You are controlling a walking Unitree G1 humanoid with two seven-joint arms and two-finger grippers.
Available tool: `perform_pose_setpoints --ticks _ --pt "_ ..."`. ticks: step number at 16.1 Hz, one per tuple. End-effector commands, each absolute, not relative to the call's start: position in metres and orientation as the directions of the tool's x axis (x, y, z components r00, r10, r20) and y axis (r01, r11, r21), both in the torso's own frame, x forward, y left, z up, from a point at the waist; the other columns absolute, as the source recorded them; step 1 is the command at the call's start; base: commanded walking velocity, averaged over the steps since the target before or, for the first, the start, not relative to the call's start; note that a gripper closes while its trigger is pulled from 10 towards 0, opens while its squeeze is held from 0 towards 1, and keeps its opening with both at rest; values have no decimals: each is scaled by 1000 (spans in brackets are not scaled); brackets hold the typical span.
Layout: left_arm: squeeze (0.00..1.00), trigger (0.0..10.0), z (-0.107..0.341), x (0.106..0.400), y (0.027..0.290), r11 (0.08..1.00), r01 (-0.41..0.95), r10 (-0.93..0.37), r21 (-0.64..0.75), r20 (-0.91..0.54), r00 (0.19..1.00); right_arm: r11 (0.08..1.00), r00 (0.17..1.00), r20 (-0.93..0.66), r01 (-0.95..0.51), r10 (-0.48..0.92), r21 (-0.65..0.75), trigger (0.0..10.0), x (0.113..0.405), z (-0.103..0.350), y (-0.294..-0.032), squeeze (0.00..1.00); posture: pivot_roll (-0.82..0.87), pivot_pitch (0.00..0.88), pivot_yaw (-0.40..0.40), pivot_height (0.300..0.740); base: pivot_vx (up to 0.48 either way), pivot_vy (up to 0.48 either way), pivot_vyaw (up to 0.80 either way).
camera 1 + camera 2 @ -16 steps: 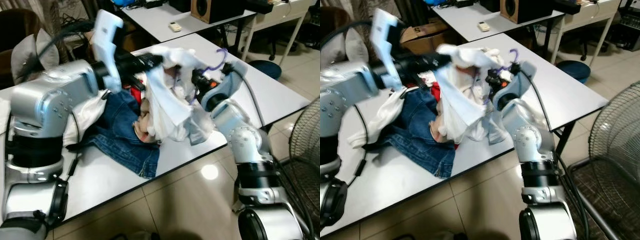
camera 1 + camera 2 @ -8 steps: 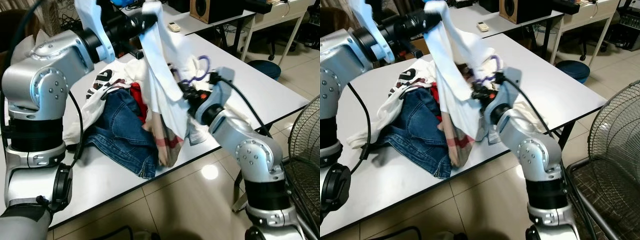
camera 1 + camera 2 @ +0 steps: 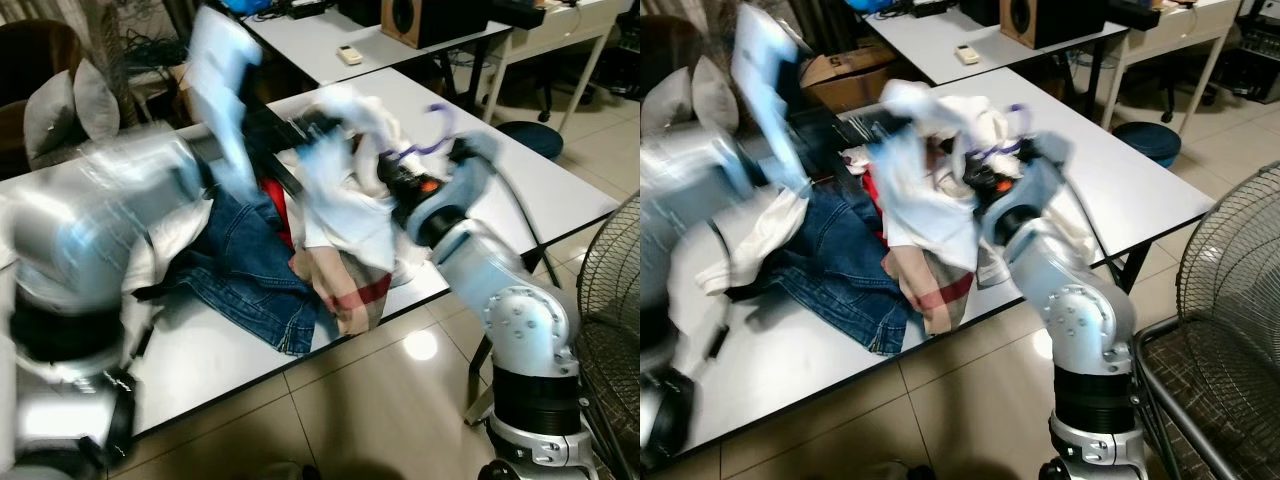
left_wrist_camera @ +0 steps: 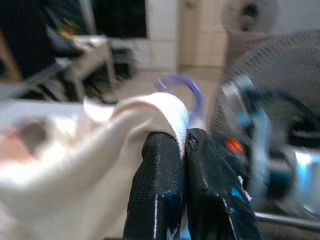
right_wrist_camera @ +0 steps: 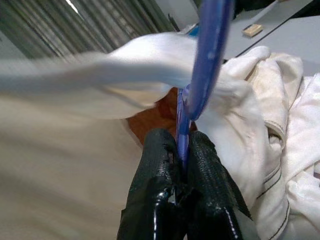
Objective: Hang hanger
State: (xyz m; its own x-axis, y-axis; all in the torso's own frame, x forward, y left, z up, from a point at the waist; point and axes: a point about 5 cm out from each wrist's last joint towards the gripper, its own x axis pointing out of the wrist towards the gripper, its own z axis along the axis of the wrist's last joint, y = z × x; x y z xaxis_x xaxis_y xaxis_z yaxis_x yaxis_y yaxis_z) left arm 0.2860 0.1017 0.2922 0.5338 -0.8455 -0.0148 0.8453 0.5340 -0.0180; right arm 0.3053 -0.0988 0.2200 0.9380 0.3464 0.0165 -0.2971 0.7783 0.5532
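1. Our right pincer (image 5: 177,175) is clenched on the stem of the purple hanger (image 5: 207,60). The hook (image 3: 437,128) rises above the pincer and curves away from it, over the worktop (image 3: 540,190).
2. Our left pincer (image 4: 182,150) is clenched on a fold of the white garment (image 4: 100,150). In this wrist view the hook (image 4: 182,87) stands just behind that fold, so both pincers are close together, with the hanger on the far side of the cloth from the left one.
3. The relation that matters, in our judgement: the garment (image 3: 930,200) drapes down from the hanger between the two arms, above the pile with the blue jeans (image 3: 250,270). The right arm carries the hanger, so it is the one to bring the hook to a rail.
4. The left arm is much blurred in the head views (it seems to be in fast motion), so its exact height we can only estimate.
5. The hanger's shoulders are hidden by cloth; we cannot tell how they lie.
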Motion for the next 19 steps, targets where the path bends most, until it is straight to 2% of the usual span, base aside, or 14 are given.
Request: perform_pose_setpoints --ticks 1,2,3,4,5,8,10,13,14,15,16,17,19 --pt "0 667 288 284 97 545 838 -837 -6 -49 544 757 935 47 -314 352 574 10000 305 225 -96 0 -73 0 135 740 0 0 0" --pt "0 4431 284 285 95 558 830 -828 0 -69 557 756 934 48 -317 355 573 10000 306 225 -94 0 -74 0 136 740 0 0 0" --pt "0 10000 282 287 94 570 821 -820 -20 -69 568 764 934 46 -317 353 562 10000 307 225 -93 0 -75 0 139 740 0 0 0" --pt "369 10000 281 288 94 577 816 -816 -28 -68 574 772 936 45 -314 349 553 10000 307 224 -94 0 -75 0 139 740 0 0 0" --pt "1000 10000 281 288 96 586 810 -810 -36 -64 583 771 939 48 -309 341 557 10000 307 224 -95 0 -75 0 141 740 0 0 0" --pt "1000 10000 279 287 102 603 797 -797 -29 -61 600 738 939 115 -328 325 590 10000 305 232 -97 0 -78 0 149 740 0 0 0" --pt "1000 10000 273 284 105 617 786 -786 -36 -68 614 734 913 158 -397 375 551 10000 301 238 -92 0 -83 0 150 740 0 0 0" --pt "1000 10000 272 284 105 638 769 -770 -39 -32 637 742 901 172 -427 398 517 10000 299 239 -88 0 -85 0 149 740 0 0 0" --pt "1000 2353 272 284 105 639 767 -769 -60 -6 640 747 896 175 -437 408 501 10000 299 239 -88 0 -88 0 144 740 0 0 0" --pt "275 0 271 284 105 642 762 -765 -79 -1 644 749 894 176 -442 412 494 10000 299 239 -87 0 -88 0 144 740 0 0 0" --pt "161 0 270 284 105 644 761 -764 -80 -4 646 748 893 177 -444 413 493 10000 299 240 -87 0 -88 0 144 740 0 0 0" --pt "0 0 270 285 105 652 753 -756 -88 0 655 749 892 178 -446 415 489 10000 299 240 -87 0 -88 0 144 740 0 0 0" --pt "0 0 269 286 107 676 729 -732 -105 17 681 750 885 189 -461 425 475 10000 298 242 -87 0 -97 0 142 740 0 0 0"
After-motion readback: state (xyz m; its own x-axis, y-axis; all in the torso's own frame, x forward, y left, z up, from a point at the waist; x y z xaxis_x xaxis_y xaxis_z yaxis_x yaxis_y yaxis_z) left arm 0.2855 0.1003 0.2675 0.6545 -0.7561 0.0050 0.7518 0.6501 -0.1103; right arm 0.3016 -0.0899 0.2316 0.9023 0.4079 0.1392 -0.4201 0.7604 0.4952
